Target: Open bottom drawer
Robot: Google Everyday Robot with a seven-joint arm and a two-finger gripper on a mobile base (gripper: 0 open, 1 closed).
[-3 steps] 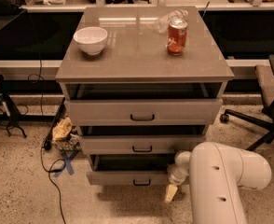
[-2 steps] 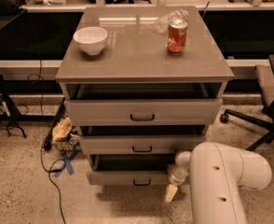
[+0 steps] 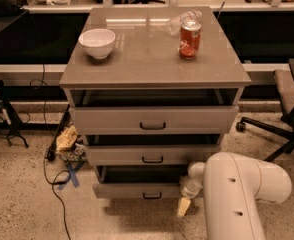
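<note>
The bottom drawer [image 3: 137, 189] is the lowest, narrowest grey front of the cabinet, with a small black bar handle [image 3: 152, 196]. It stands pulled out a little, with a dark gap above its front. The two drawers above it also stand slightly out. My white arm [image 3: 237, 194] rises from the lower right. My gripper [image 3: 184, 205] hangs at the bottom drawer's right end, just right of the handle, its pale fingertip pointing down toward the floor.
A white bowl [image 3: 97, 42], a red can [image 3: 189, 39] and a clear plastic bottle [image 3: 179, 19] stand on the cabinet top [image 3: 152, 64]. Crumpled trash and cables [image 3: 67, 141] lie on the floor at left. An office chair [image 3: 287, 109] stands at right.
</note>
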